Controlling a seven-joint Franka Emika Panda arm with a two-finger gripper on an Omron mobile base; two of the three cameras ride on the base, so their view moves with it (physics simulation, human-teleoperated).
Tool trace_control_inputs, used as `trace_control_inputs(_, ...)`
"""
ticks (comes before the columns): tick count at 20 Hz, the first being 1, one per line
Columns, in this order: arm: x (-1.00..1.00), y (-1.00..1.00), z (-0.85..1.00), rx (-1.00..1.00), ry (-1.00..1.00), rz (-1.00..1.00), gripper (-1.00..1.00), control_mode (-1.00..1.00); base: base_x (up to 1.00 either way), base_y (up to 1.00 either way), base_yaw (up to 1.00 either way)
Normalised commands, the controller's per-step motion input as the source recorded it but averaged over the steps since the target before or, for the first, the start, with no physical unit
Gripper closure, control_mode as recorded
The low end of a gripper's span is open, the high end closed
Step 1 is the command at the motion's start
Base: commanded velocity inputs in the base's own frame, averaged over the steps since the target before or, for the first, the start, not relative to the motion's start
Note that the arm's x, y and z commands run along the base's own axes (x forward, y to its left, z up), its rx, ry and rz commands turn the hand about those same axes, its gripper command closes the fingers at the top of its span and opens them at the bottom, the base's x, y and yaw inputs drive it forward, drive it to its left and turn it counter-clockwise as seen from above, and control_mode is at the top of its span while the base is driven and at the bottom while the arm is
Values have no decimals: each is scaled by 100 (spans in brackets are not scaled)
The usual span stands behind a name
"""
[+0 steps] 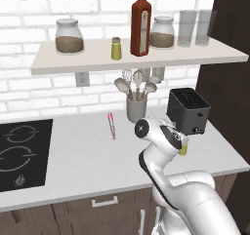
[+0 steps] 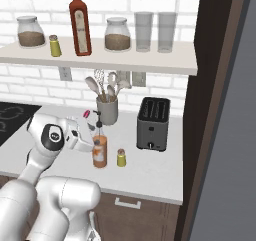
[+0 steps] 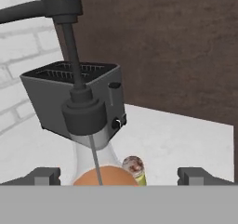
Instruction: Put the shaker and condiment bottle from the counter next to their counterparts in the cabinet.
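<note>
The condiment bottle (image 2: pixel 100 151), clear with orange-brown sauce and a dark pour spout, stands on the counter in front of the toaster. It also looms close in the hand view (image 3: pixel 86 121). My gripper (image 3: pixel 120 175) is open, its fingertips (image 3: pixel 44 175) spread wide on either side of the bottle's upper body without touching it; it reaches in from the left (image 2: pixel 91 146). The tiny yellow-green shaker (image 2: pixel 121 157) stands just right of the bottle (image 3: pixel 134 168) and peeks past my arm (image 1: pixel 183 151). On the white shelf (image 1: pixel 146 61) stand the red bottle (image 1: pixel 140 24) and the twin shaker (image 1: pixel 116 48).
A dark toaster (image 2: pixel 153 123) stands behind the bottle. A grey utensil holder (image 2: pixel 107 110) is to its left, with a pink utensil (image 1: pixel 112 126) on the counter. Two jars (image 1: pixel 69 36) and glasses (image 2: pixel 144 31) share the shelf. A dark wood panel (image 2: pixel 215 110) bounds the right; a cooktop (image 1: pixel 19 153) lies left.
</note>
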Motion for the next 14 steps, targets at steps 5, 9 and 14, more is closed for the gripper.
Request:
trace_control_inputs(5, 14, -13, -2, 0, 0, 0, -100, -100, 0, 0, 0)
trace_control_inputs(9, 4, -2, -8, 0, 0, 1, -100, -100, 0, 0, 0)
trace_control_inputs(14, 0, 0, -7, 0, 0, 2, -100, -100, 0, 0, 0)
